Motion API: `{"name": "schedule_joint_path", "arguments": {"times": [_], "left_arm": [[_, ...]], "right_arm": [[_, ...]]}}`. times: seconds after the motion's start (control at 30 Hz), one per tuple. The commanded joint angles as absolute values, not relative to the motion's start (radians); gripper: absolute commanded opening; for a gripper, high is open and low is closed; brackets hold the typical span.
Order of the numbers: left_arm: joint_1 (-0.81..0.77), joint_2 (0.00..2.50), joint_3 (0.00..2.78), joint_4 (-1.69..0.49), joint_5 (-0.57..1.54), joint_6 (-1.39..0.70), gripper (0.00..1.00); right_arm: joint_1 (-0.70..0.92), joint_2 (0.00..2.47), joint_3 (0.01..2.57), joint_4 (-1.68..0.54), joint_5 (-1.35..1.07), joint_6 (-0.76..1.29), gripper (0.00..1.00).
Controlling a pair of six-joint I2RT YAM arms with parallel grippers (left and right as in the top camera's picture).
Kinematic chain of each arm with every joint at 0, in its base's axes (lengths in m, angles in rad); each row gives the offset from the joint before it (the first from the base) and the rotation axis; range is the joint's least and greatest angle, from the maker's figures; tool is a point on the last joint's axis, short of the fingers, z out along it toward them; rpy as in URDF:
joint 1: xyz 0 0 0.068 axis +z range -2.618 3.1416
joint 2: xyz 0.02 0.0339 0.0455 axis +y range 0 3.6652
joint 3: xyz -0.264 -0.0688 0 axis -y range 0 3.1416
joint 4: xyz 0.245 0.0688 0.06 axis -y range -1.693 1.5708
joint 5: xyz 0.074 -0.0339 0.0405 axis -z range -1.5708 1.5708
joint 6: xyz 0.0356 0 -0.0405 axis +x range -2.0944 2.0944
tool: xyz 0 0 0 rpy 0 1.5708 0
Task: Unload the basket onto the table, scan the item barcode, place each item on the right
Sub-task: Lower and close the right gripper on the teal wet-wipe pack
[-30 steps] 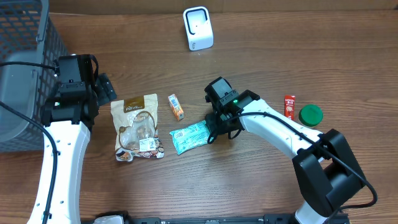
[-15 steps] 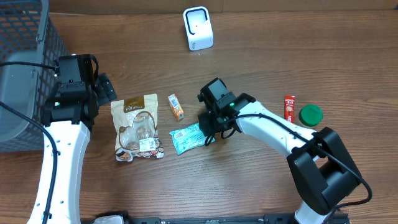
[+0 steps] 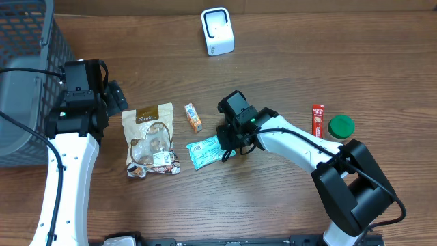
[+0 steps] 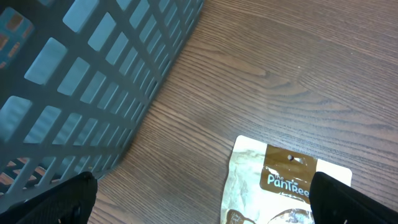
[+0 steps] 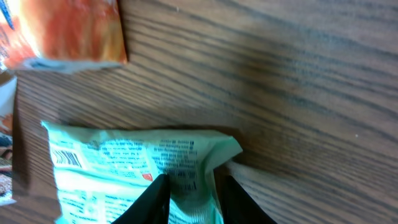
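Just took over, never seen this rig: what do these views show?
Two white robot arms work at a table. The overhead view is from a fixed camera above; the other two come from cameras on each wrist. On the table lie a brown snack pouch, a small orange box, a mint-green packet, a red tube and a green lid, with a white scanner at the far edge and a grey basket to the left. The jaws of the right arm are closing on the packet's end; those of the left arm stand open, empty.
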State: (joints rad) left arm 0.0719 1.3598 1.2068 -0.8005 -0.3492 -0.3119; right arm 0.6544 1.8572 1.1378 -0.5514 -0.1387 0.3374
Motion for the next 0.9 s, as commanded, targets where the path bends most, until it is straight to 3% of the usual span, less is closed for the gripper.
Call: {"name": "schedule_joint_path", "arguments": {"times": [0.0,0.23,0.37,0.73,0.8,0.83,0.87], "left_arm": [[0.072,1.361,1.219,-0.8,-0.366,-0.311,1.0],[0.072,1.361,1.219,-0.8,-0.366,-0.311,1.0],[0.072,1.361,1.219,-0.8,-0.366,-0.311,1.0],[0.072,1.361,1.219,-0.8,-0.366,-0.311,1.0],[0.072,1.361,1.219,-0.8,-0.366,-0.311,1.0],[0.072,1.361,1.219,-0.8,-0.366,-0.311,1.0],[0.072,1.361,1.219,-0.8,-0.366,-0.311,1.0]], "right_arm": [[0.656,1.876,1.131,-0.535,-0.12,0.387,0.27],[0.668,1.913,1.129,-0.525,-0.136,0.47,0.24],[0.673,1.914,1.129,-0.473,-0.112,0.534,0.04],[0.673,1.94,1.129,-0.312,-0.022,0.632,0.04],[0.673,1.941,1.13,-0.307,-0.023,0.608,0.13],[0.673,1.938,1.135,-0.309,-0.025,0.539,0.29],[0.672,1.931,1.148,-0.327,-0.04,0.48,0.35]]}}
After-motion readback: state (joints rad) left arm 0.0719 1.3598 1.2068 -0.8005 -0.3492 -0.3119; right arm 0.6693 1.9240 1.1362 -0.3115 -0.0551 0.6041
